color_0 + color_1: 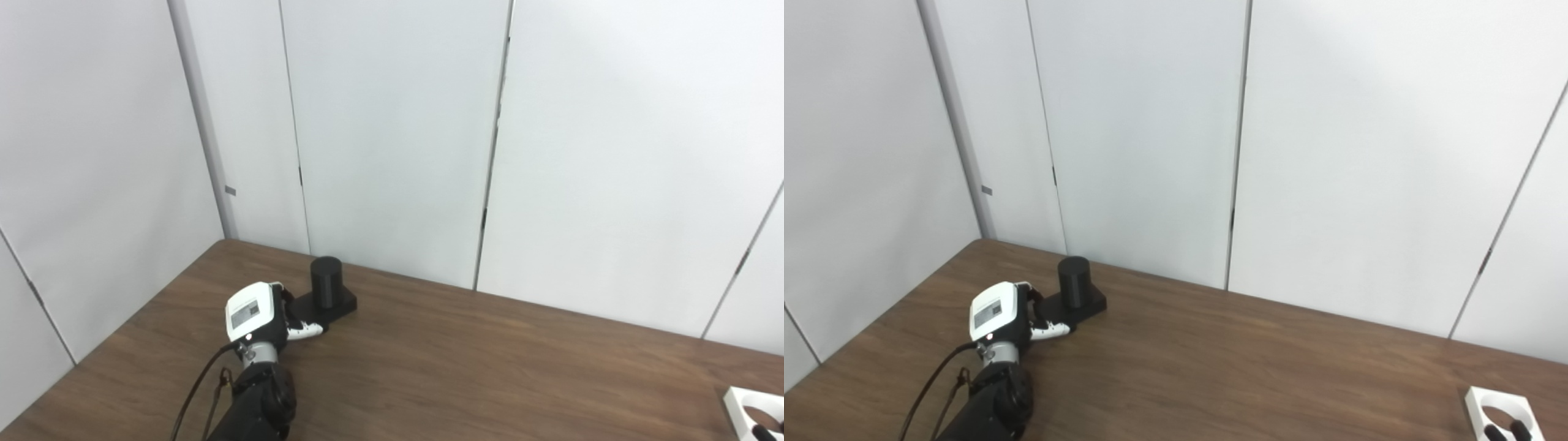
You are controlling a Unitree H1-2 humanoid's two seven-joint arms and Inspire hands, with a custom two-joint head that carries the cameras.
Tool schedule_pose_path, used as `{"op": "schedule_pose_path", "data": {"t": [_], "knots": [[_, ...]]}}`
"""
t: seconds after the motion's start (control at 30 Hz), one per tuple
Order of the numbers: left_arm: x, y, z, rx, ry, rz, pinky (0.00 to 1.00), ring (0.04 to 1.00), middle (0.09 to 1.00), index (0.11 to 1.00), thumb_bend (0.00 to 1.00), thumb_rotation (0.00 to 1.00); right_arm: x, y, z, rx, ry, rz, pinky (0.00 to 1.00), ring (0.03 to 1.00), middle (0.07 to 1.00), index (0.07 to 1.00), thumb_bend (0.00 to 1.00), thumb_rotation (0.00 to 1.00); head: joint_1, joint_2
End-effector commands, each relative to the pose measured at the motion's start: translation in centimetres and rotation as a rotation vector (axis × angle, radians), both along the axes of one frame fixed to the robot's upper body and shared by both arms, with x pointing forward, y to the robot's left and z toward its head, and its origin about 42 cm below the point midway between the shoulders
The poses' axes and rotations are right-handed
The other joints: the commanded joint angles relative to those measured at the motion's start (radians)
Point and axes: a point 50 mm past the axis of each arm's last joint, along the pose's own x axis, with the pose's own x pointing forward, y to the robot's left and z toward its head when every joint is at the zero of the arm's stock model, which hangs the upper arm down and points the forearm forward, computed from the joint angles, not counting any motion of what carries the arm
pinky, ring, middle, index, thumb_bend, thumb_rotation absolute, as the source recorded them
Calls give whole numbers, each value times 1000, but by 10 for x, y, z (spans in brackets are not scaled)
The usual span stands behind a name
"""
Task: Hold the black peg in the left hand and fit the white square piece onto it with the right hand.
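Note:
The black peg (326, 280), a short upright cylinder on a square black base (331, 304), stands on the wooden table (465, 361) near its far left corner. My left hand (263, 315) is at the base's near left corner, with its white thumb (304, 332) along the front edge and its fingers on the left side, closing on the base. At the bottom right edge lies the white square piece (1500, 409) with a round hole. Dark fingertips (1494, 432) of my right hand show in that hole; the rest of the hand is out of frame.
White wall panels (392, 135) stand close behind and to the left of the table. A black cable (196, 386) runs along my left forearm. Bare wood stretches between the peg and the white piece.

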Motion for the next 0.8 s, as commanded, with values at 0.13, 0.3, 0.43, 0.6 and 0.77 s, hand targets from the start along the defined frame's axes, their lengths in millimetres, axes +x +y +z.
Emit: {"op": "schedule_pose_path", "data": {"t": [0.13,0.3,0.43,0.6,0.77], "knots": [[-2,-10,27,-23,-53,-117,702,760,704,484,521,47,-29,11,-37,60,135,-16,1000,1000,937,1000,741,956,-25,18],[-31,-47,27,-65,-62,-238,650,747,715,484,519,47,-29,13,-33,37,119,-4,1000,1000,963,1000,662,995,-42,29],[-52,-72,24,-68,-51,-312,640,753,720,484,518,48,-30,15,-29,32,114,5,1000,1000,970,1000,594,1000,-61,46],[-77,-103,21,-87,-52,-415,657,765,728,485,518,46,-32,16,-23,30,114,10,1000,1000,978,1000,556,1000,-79,78],[-107,-137,11,-104,-20,-545,659,757,732,484,520,45,-34,19,-14,4,113,7,1000,1000,972,1000,527,1000,-118,133]]}}
